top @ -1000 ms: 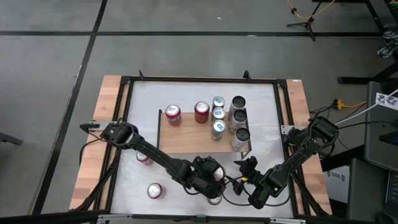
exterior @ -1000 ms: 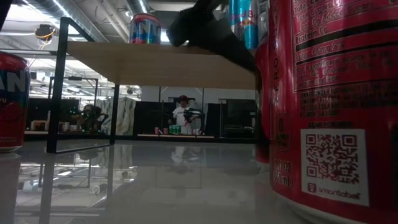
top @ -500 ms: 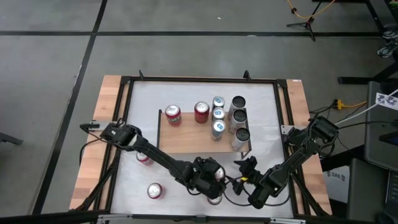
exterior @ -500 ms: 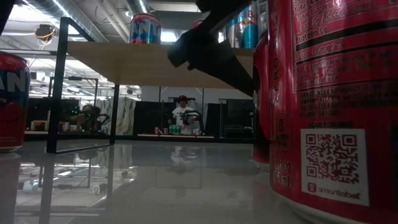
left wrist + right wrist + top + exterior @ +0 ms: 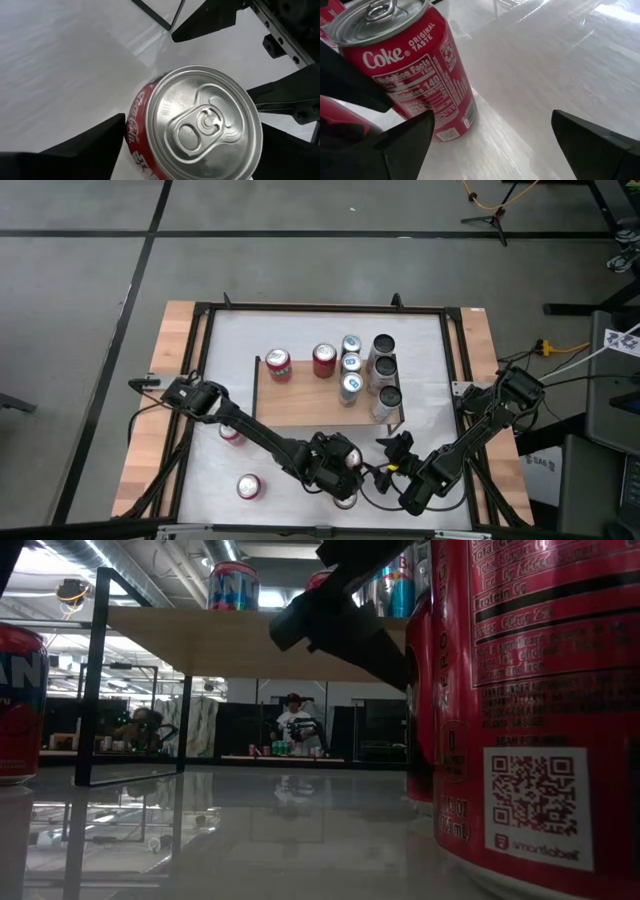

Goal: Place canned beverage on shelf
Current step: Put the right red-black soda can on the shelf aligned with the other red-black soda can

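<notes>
White table [image 5: 300, 330]: wooden shelf [image 5: 300, 402] at centre, carrying two red cans and six slim cans in two rows at its right end. Red can [image 5: 200, 132] upright on the table near the shelf's near edge. Left gripper [image 5: 342, 463] above it, fingers [image 5: 75, 150] spread on either side, not clamped. Right gripper [image 5: 398, 448] just right of it, fingers open, empty

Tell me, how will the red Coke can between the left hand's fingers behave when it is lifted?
The Coke can has an unopened tab, so it is probably full and heavy. Its smooth wall may slip. It stands upright, and once tipped it would likely roll.
</notes>
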`<act>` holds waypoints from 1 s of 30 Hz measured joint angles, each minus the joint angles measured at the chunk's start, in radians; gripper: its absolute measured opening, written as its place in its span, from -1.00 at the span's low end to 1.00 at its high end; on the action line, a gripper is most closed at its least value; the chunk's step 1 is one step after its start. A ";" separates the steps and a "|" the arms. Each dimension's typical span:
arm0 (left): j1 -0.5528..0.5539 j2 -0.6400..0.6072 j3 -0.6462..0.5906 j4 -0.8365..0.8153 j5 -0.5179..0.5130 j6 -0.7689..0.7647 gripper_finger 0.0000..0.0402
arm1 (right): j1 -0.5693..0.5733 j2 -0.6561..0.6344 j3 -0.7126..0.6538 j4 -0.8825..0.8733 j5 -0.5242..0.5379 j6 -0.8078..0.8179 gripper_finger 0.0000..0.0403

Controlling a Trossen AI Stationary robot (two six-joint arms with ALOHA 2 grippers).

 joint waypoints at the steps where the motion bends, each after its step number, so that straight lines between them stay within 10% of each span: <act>1: 0.000 0.000 0.000 0.000 -0.003 0.000 0.67 | 0.000 0.000 0.000 0.000 0.000 0.000 0.95; 15: 0.000 -0.002 0.007 -0.008 -0.007 -0.020 0.51 | 0.002 0.000 0.000 -0.039 -0.073 0.000 0.95; 30: -0.017 -0.004 0.282 -0.265 0.014 0.008 0.51 | 0.042 -0.014 0.000 -0.044 -0.097 -0.001 0.95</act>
